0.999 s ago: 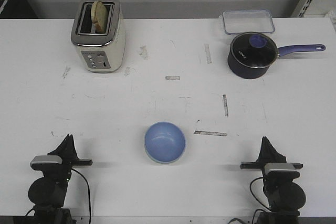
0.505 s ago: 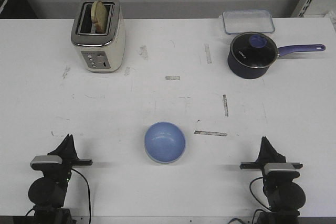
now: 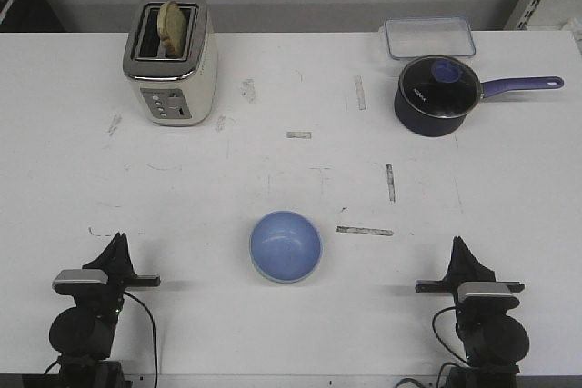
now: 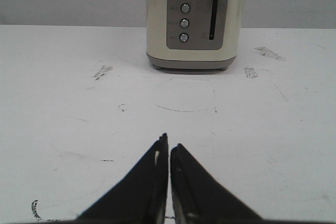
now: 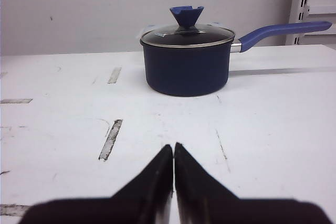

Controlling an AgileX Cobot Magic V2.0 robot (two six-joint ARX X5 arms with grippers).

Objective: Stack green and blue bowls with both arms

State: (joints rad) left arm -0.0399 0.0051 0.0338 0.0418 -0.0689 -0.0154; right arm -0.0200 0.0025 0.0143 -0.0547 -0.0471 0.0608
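from the front view, the blue bowl sits upright on the white bench near its front edge, about midway between the two arms, and a thin paler rim under its lower edge suggests the green bowl is already nested beneath it, though i cannot tell for sure. the left gripper and the right gripper rest low at the front corners, well apart from the bowl and holding nothing. a toaster with bread in its slot stands far back on the left, and a navy saucepan with a glass lid stands far back on the right, in front of a clear lidded container. in the left wrist view, the left gripper has its fingers pressed nearly together, narrow and empty, pointing at the toaster. in the right wrist view, the right gripper is likewise closed to a sliver on nothing, aimed at the saucepan. the risk from here, as i judge it, is a needless reach: neither wrist camera sees the bowl, so an arm swinging inward with closed fingers could nudge the stack, slide it or tip the top bowl off.
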